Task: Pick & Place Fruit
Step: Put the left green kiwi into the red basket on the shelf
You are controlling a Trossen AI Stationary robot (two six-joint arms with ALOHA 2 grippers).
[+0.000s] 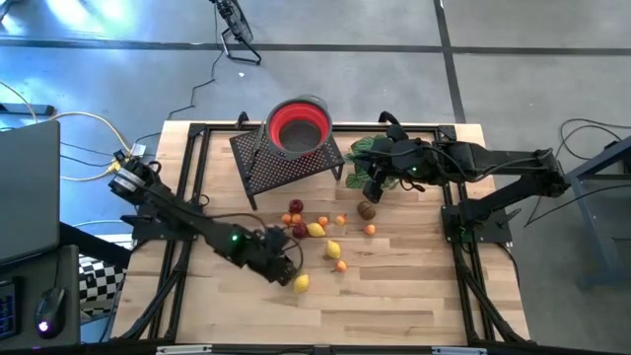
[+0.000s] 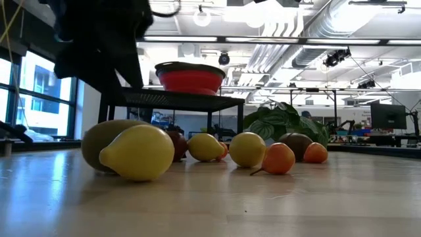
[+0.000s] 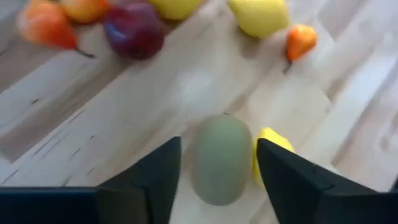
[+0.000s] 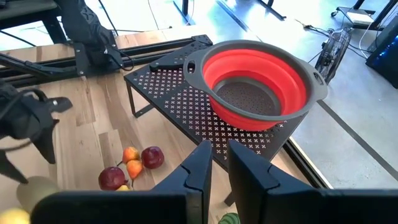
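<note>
1. while the left gripper (image 1: 287, 266) hung low over the near-left part of the wooden surface (image 1: 394, 296), its two dark fingers (image 3: 155, 177) stood apart on either side of a greenish kiwi-like oval (image 3: 221, 158), with a clear gap on each side, so it gripped nothing.
2. a yellow lemon (image 3: 272, 149) lay right against that oval, partly hidden behind one finger in the left wrist view; in the high view it showed just beside the gripper (image 1: 301, 283).
3. in the low view the oval (image 2: 108, 145) and the lemon (image 2: 138, 153) sat nearest the camera, touching, with the dark arm above them.
4. the rest of the fruit lay loose in the middle of the surface: two more lemons (image 1: 315, 230) (image 1: 333, 249), two dark red pieces (image 1: 299, 231), several tiny orange balls (image 1: 370, 230) (image 1: 341, 265), and a brownish oval (image 1: 367, 210) near the right arm.
5. a black mesh stand (image 1: 286, 163) stood at the far edge, and a red collapsible colander (image 1: 300, 126) rested on top of it; no fruit was visible inside the colander in the right wrist view (image 4: 258, 81).
6. a green leafy plant (image 1: 363, 153) lay just beside the stand.
7. the right gripper (image 1: 373, 187) waited raised near the plant at the far right, its fingers (image 4: 249, 171) nearly together with only a thin slit between them, holding nothing.
</note>
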